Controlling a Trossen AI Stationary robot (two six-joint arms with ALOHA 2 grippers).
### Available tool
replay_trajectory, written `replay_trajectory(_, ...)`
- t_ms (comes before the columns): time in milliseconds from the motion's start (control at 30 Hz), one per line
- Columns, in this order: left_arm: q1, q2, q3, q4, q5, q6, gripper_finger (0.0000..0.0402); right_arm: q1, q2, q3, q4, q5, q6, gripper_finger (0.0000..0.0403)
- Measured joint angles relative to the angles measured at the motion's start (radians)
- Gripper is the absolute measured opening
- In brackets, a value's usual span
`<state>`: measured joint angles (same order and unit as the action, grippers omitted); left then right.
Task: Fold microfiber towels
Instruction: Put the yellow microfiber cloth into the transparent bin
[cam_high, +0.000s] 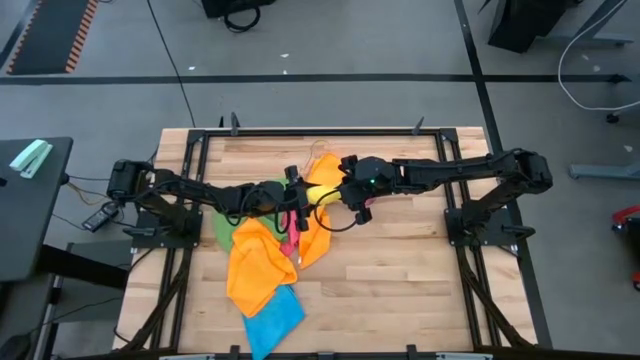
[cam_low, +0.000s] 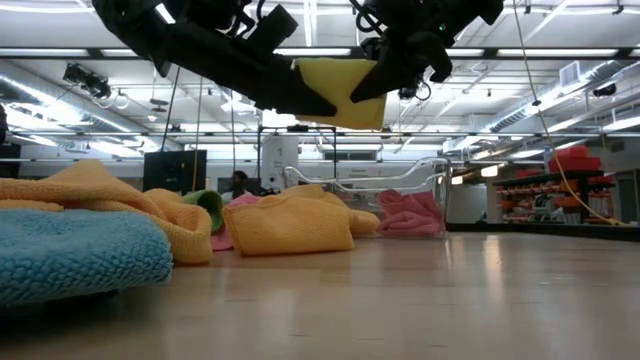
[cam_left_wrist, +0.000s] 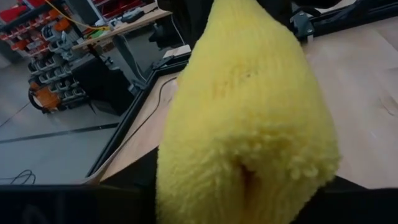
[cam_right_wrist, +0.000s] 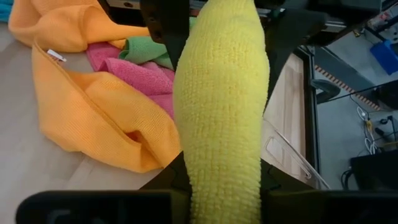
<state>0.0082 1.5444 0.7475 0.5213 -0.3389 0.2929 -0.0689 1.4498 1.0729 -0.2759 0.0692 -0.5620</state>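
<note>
A yellow towel (cam_high: 322, 192) hangs in the air over the middle of the table, spanning between my two grippers. My left gripper (cam_high: 300, 196) comes at it from the table's left and is shut on one end (cam_left_wrist: 249, 112). My right gripper (cam_high: 342, 190) comes from the right and is shut on the other end (cam_right_wrist: 221, 112). Below them a heap lies on the wood: two orange towels (cam_high: 258, 265), a pink one (cam_right_wrist: 140, 74), a green one (cam_right_wrist: 146, 50) and, near the front edge, a blue one (cam_high: 272, 318). My left gripper (cam_left_wrist: 242, 202) has the bunched end of the yellow towel (cam_left_wrist: 205, 186) between its two fingers, several layers thick, coming nearly level from the table's left. The towel is clear of the table. My right gripper (cam_right_wrist: 224, 199) pinches the opposite bunched end (cam_right_wrist: 221, 180) between its two fingers, slanting down from the table's right. The towel runs away from it as a thick roll toward the left gripper, lifted clear of the heap.
A clear plastic tray (cam_low: 440, 190) stands at the back of the table with a pink cloth (cam_low: 410, 212) in it. Bare wood (cam_high: 400, 280) lies on the table's right half and front right. A black frame (cam_high: 320, 130) edges the table.
</note>
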Motion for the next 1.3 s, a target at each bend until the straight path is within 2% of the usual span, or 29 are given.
replay_trajectory(167, -0.001, 0.000, 0.000, -0.001, 0.000, -0.005, 0.0148, 0.000, 0.000, 0.000, -0.001, 0.000, 0.025, 0.0092)
replay_trajectory(400, -0.002, 0.000, 0.000, -0.003, 0.029, -0.046, 0.0069, 0.000, -0.001, 0.000, -0.029, 0.005, 0.096, 0.0157)
replay_trajectory(533, 0.002, 0.000, 0.000, -0.002, -0.003, -0.046, 0.0039, 0.001, -0.033, 0.007, -0.099, 0.122, 0.091, 0.0186)
replay_trajectory(667, 0.001, -0.002, 0.000, -0.022, -0.102, -0.017, 0.0041, -0.002, -0.089, 0.018, -0.168, 0.231, 0.105, 0.0196)
replay_trajectory(800, 0.006, -0.002, 0.000, -0.042, -0.173, -0.006, 0.0061, 0.000, -0.146, 0.019, -0.173, 0.264, 0.161, 0.0198)
replay_trajectory(900, 0.019, -0.002, 0.006, -0.054, -0.196, 0.034, 0.0059, -0.001, -0.170, 0.019, -0.177, 0.275, 0.194, 0.0198)
replay_trajectory(1167, 0.031, 0.079, 0.230, -0.341, -0.255, 0.107, 0.0047, 0.008, -0.177, 0.019, -0.186, 0.270, 0.285, 0.0194)
replay_trajectory(1300, 0.052, 0.140, 0.307, -0.396, -0.258, 0.180, 0.0054, 0.027, -0.167, 0.019, -0.229, 0.284, 0.325, 0.0193)
